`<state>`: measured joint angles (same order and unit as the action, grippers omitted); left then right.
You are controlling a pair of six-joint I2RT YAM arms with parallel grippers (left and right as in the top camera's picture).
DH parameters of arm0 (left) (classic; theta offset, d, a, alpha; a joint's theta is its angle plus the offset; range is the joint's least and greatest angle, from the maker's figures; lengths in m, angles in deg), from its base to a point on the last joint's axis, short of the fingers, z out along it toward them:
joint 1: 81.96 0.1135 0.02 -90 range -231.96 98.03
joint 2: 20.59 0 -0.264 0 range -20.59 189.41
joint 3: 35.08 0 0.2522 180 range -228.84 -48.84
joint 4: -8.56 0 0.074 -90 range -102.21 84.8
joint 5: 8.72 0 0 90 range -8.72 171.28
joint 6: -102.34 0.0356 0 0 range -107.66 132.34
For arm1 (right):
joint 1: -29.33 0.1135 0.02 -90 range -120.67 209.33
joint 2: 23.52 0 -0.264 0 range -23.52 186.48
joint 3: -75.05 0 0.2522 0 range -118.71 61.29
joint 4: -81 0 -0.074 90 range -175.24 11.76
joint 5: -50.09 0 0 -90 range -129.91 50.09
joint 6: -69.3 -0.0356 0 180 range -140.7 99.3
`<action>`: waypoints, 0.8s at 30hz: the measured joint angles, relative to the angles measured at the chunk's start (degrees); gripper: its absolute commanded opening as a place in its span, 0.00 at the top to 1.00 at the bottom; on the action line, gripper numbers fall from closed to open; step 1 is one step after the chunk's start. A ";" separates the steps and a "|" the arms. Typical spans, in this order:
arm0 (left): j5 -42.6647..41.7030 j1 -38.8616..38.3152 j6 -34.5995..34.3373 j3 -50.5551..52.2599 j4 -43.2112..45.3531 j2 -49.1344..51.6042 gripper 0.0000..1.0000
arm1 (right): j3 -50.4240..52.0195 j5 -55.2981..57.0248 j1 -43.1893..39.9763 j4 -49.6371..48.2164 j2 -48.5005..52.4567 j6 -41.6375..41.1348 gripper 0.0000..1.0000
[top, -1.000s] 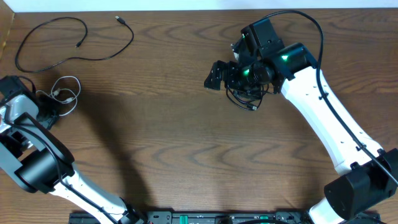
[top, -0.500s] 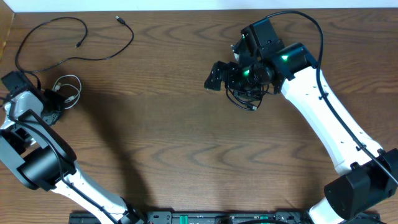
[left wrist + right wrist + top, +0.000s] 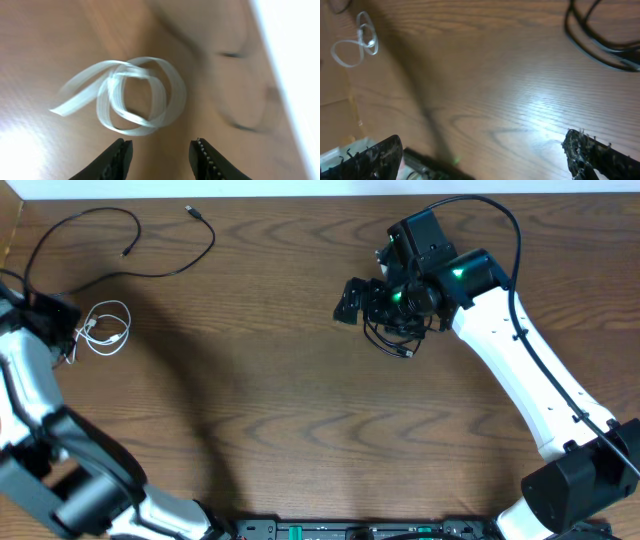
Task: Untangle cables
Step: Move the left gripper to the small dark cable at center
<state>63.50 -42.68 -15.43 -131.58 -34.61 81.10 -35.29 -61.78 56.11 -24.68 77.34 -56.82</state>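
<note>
A small white cable coil lies on the wooden table at the far left. It shows blurred in the left wrist view and small in the right wrist view. My left gripper is just left of the coil, open and empty. A long black cable lies spread out at the back left. A bundled black cable lies under my right wrist, and it also shows in the right wrist view. My right gripper is wide open and empty above bare table.
The table's back edge meets a white wall strip. A black rail runs along the table's front edge. The right arm stretches from the front right corner to the back middle.
My left gripper has pulled back up and to the left, off the white coil, which stays on the table. My right gripper shifted slightly to the right.
</note>
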 measured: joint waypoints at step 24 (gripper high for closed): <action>-10.80 -54.18 7.04 4.02 -7.54 0.04 0.32 | 4.11 27.10 -27.30 6.84 0.02 0.55 0.01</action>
<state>52.70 -96.86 -8.39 -127.56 -42.15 81.14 -31.18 -34.68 28.81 -17.84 77.36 -56.27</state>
